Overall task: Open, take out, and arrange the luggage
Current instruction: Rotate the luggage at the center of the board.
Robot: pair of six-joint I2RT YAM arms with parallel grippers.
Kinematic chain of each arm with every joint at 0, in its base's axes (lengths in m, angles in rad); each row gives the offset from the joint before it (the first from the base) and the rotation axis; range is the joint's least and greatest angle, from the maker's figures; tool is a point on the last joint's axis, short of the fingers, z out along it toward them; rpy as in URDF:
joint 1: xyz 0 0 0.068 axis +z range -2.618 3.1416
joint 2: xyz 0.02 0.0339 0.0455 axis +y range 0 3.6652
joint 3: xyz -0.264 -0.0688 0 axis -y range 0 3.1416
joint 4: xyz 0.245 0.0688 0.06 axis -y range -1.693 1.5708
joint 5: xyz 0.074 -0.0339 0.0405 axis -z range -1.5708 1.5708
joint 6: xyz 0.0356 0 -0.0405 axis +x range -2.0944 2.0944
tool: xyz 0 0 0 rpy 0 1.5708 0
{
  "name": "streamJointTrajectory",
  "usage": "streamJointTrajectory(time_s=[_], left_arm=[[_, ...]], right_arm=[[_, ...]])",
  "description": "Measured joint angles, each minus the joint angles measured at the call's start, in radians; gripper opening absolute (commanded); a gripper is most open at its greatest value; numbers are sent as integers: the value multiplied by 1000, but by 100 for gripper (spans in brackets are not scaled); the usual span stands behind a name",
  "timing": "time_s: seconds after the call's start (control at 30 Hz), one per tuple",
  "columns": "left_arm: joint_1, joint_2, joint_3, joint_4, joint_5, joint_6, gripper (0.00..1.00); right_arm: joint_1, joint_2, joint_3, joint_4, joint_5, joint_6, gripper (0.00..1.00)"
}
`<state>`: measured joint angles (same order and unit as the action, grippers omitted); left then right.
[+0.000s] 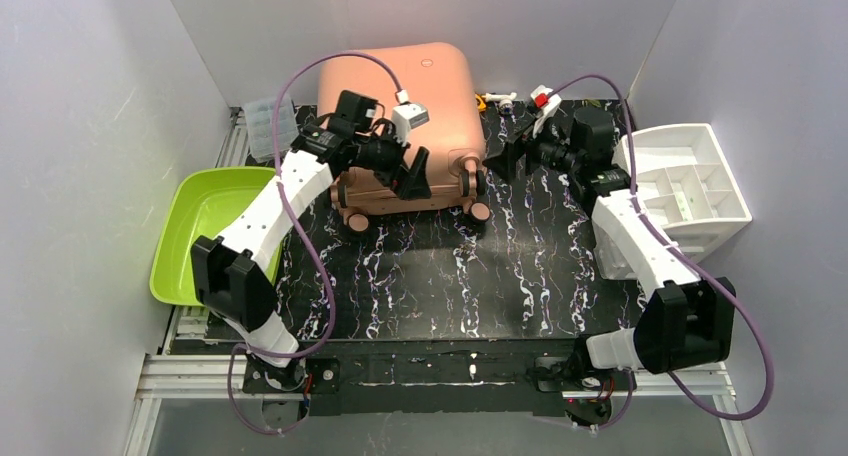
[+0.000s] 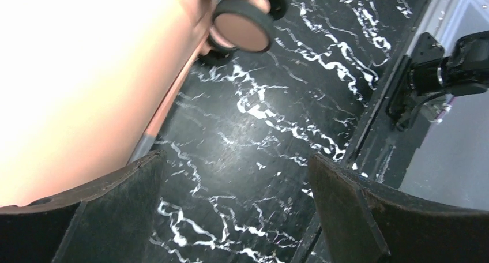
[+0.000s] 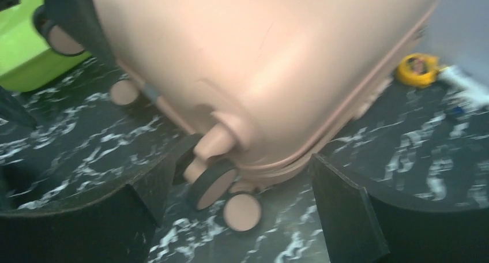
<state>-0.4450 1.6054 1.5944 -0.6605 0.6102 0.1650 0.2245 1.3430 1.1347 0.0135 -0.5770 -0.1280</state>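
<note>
The salmon-pink suitcase [image 1: 400, 106] lay shut on the surface [image 1: 420, 286], right of the lime-green tray [image 1: 205, 216], wheels [image 1: 480, 212] toward the arms. The left pincer [image 1: 414, 179] and the right pincer [image 1: 503, 154] gaped empty at that wheeled end. Opening looked not yet begun; next, one pincer would need to find the seam's fastening.

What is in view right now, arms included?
suitcase: 1, salmon pink, rear centre, closed, wheels toward the arms
tray: 1, lime green, left edge
organizer: 1, white, right edge
clear plastic piece: 1, translucent, rear left
small item: 1, yellow, right of the suitcase
table: 1, black with white veins
left arm: 1, white and black, jaws open at the suitcase's wheeled side
right arm: 1, white and black, jaws open near the suitcase's right wheels
</note>
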Motion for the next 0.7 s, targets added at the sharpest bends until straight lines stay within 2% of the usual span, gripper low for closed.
streamJointTrajectory(time_s=[0.17, 0.33, 0.5, 0.63, 0.7], left_arm=[[-61, 29, 36, 7, 31, -9, 94], [-53, -132, -96, 11, 24, 54, 98], [-1, -368, -219, -20, 6, 129, 98], [90, -474, -270, -42, -1, 173, 98], [141, -506, -306, -60, -1, 190, 98]], right_arm=[[1, 58, -46, 18, -105, 123, 88], [0, 136, -47, 19, -185, 178, 79], [5, 244, -37, 29, -269, 230, 73], [7, 328, 9, 29, -365, 269, 70], [9, 357, 34, 30, -414, 287, 63]])
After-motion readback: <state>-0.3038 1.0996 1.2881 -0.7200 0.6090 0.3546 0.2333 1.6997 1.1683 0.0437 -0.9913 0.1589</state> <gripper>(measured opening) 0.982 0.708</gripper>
